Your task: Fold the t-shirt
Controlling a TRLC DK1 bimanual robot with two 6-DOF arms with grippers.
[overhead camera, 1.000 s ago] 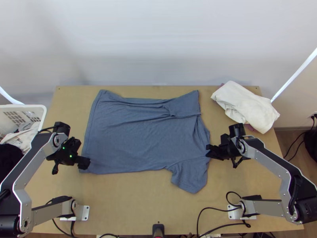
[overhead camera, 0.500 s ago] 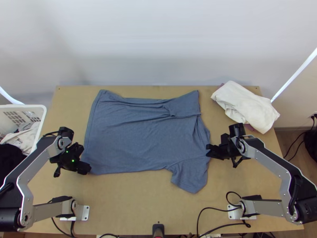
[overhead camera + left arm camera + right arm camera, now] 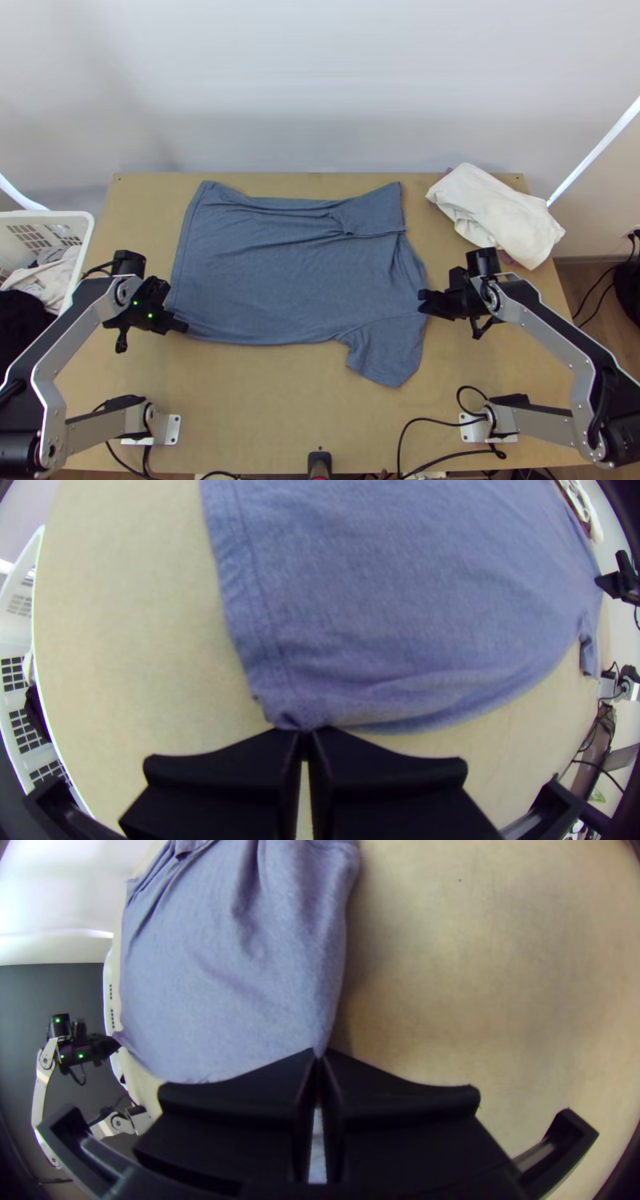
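Notably, left wrist view: left claw [image 3: 182, 326] pinches t-shirt's [image 3: 400, 593] stitched corner [image 3: 290, 700].

No readable text, labels, brands, numbers or signs.
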